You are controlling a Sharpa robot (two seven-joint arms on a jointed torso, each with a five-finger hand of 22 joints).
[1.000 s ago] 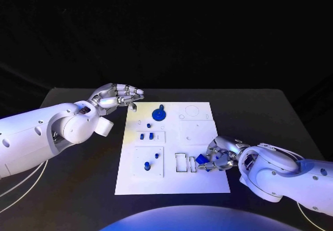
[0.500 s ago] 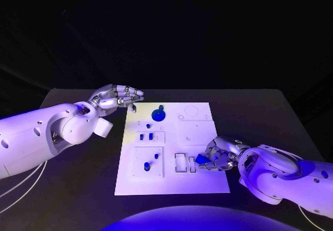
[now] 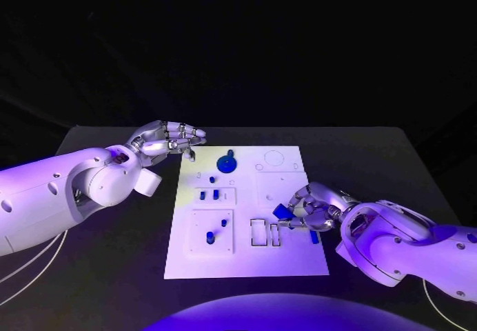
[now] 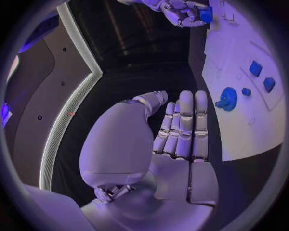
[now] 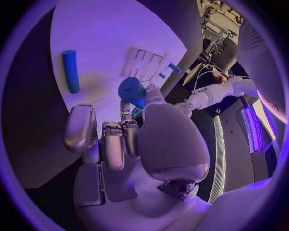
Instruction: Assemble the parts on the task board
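The white task board [image 3: 288, 181] lies mid-table. My right hand [image 3: 310, 209] hovers over its right side and pinches a small blue block [image 3: 283, 212], also seen in the right wrist view [image 5: 132, 90]. A blue cylinder [image 3: 314, 236] lies on the board just nearer than that hand [image 5: 70, 70]. Two empty rectangular slots [image 3: 265, 233] sit left of it. A blue round part [image 3: 227, 164] stands at the board's far end, with small blue pieces [image 3: 209, 195] in the left-hand panels. My left hand [image 3: 169, 138] stays off the board's far left corner, fingers nearly straight, holding nothing [image 4: 177, 134].
Black table [image 3: 109, 255] surrounds the board on every side. Round outlines [image 3: 273, 158] mark the board's far right corner. The left wrist view shows the round part [image 4: 228, 98] and my right hand [image 4: 180, 10] far across the board.
My right hand has lifted and moved farther up the board with the blue block. The blue cylinder now lies uncovered near the board's right edge. The left hand has not moved.
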